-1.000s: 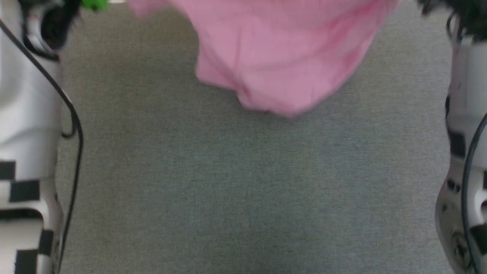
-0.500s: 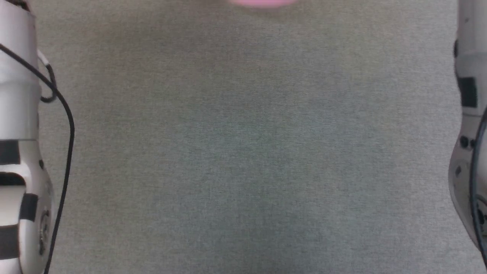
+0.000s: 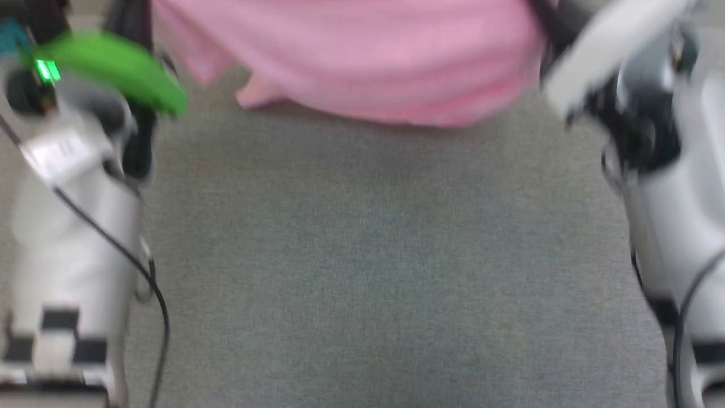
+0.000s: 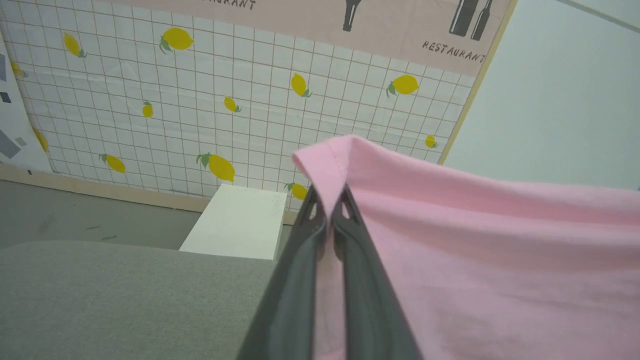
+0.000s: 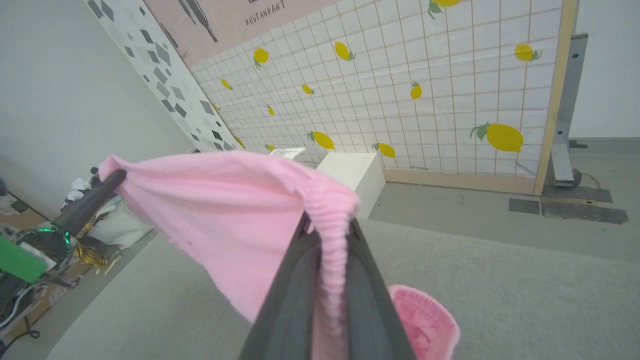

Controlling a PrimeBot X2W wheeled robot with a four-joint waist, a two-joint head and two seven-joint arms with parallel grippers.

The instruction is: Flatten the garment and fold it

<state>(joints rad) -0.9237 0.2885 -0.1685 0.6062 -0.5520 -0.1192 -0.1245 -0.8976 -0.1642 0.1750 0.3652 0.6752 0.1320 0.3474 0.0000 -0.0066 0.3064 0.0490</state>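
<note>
Above the table [image 3: 362,272], left hand [image 4: 327,196] and right hand [image 5: 327,224] pinch garment [image 3: 362,56] edges.

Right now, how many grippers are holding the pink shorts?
2. The left gripper pinches a plain hemmed corner of the shorts; the right gripper pinches the gathered waistband at the other end.

You have a grey cloth surface [image 3: 362,272] below. Beyond it — a white box [image 4: 235,222] stands near the lemon-print grid backdrop [image 4: 150,75].

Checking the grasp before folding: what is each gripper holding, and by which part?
Both hold the pink shorts: left gripper pinches a hemmed corner, right gripper clamps the gathered waistband.
</note>
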